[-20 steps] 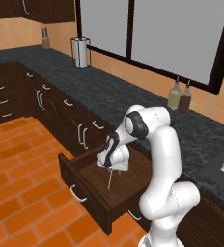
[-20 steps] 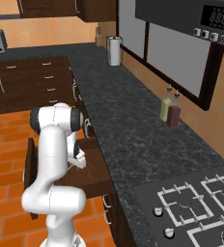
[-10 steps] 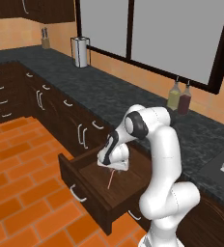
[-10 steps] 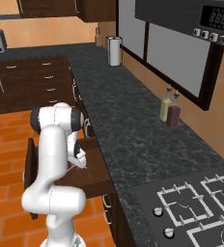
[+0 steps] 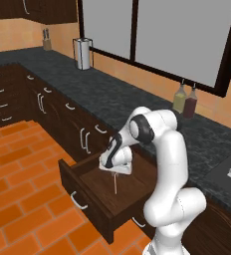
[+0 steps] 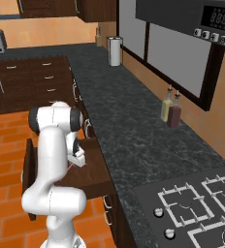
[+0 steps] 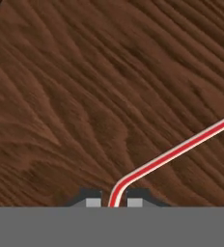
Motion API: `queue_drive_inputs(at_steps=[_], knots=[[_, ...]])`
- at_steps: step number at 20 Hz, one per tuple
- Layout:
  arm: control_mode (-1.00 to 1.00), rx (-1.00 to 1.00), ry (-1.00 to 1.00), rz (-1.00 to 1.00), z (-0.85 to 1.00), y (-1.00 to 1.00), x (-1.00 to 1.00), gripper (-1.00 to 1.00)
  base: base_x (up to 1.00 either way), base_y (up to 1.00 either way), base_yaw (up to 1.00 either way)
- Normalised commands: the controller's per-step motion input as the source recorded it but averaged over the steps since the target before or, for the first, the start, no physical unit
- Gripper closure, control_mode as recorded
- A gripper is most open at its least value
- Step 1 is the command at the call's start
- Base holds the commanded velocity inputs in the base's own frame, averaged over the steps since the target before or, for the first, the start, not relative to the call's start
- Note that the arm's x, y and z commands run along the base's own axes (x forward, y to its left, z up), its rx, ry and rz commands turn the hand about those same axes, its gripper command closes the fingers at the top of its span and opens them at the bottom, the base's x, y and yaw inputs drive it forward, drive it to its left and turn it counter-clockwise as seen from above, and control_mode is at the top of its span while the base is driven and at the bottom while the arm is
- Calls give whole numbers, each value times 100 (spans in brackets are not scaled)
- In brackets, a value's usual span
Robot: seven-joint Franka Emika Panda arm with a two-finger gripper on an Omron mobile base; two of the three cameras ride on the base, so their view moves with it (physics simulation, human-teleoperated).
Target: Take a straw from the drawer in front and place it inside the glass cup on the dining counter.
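Observation:
The dark wooden drawer stands pulled open under the black counter, its curved pale handle on the front. My gripper reaches down into it. In the hand view the two fingertips press on the bent end of the pink-red straw, which runs up and to the right across the drawer's wooden floor. From the left base the straw shows as a thin pale line below the hand. In the right base view the gripper hangs low over the drawer. The glass cup and the dining counter are out of view.
A black granite counter runs along the wall with two bottles and a paper towel roll on it. A gas hob lies at the right end. Orange tiled floor spreads in front of the drawer.
The jaws have closed onto the straw's bent end. The arm has stayed almost still over the drawer.

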Motion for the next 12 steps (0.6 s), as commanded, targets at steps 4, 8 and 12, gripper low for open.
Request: queue_drive_inputs(at_steps=[4,8,12], knots=[[-100,0,-14,4,90,-7,-53,100,0,0,0],[-100,4,-25,11,100,-10,-64,100,0,0,0],[-100,8,-16,15,100,-11,-19,100,0,0,0]])
